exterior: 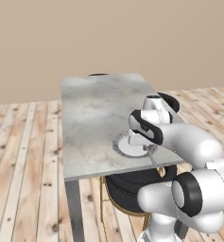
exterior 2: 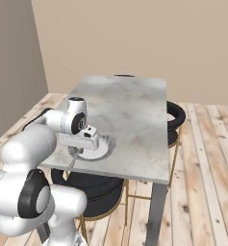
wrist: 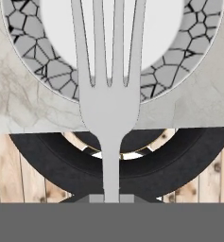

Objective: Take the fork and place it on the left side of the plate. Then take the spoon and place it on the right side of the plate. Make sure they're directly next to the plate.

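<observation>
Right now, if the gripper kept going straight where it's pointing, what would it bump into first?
Probably the round grey-rimmed plate: the gripper is shut on the thin silver fork, whose tines point over it. Depth is unclear.

the fork (wrist: 110,108) runs up the middle, tines over the plate (wrist: 35,56) and its white centre. the marble bench (wrist: 23,106) edge crosses below; a black chair seat (wrist: 179,160) lies beneath.
</observation>
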Robot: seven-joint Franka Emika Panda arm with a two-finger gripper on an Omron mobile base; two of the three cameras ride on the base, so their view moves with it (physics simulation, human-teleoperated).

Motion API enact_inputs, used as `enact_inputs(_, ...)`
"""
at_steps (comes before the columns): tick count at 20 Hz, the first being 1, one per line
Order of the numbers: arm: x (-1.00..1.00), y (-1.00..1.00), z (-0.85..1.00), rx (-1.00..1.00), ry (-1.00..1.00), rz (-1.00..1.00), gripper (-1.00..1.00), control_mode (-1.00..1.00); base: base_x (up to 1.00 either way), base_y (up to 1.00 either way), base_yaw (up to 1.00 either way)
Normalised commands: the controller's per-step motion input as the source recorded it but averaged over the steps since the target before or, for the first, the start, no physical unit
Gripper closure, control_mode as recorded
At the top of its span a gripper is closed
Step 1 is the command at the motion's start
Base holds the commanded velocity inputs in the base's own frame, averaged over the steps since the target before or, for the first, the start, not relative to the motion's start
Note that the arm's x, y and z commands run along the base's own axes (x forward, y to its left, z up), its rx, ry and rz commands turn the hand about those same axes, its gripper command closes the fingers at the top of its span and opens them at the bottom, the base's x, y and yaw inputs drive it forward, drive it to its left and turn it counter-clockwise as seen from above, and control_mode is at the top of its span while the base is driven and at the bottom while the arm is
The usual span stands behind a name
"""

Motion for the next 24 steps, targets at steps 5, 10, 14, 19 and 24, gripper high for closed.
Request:
enact_inputs(5, 0.0, 0.0, 0.0, 0.0, 0.0, 0.0, 1.0, 1.0, 0.0, 0.0, 0.0)
enact_inputs(10, 0.0, 0.0, 0.0, 0.0, 0.0, 0.0, 1.0, -1.0, 0.0, 0.0, 0.0)
enact_inputs(14, 0.0, 0.0, 0.0, 0.0, 0.0, 0.0, 1.0, -1.0, 0.0, 0.0, 0.0)
enact_inputs(19, 0.0, 0.0, 0.0, 0.0, 0.0, 0.0, 1.0, -1.0, 0.0, 0.0, 0.0)
enact_inputs(24, -0.01, 0.01, 0.0, 0.0, 0.01, -0.01, 1.0, -1.0, 0.0, 0.0, 0.0)
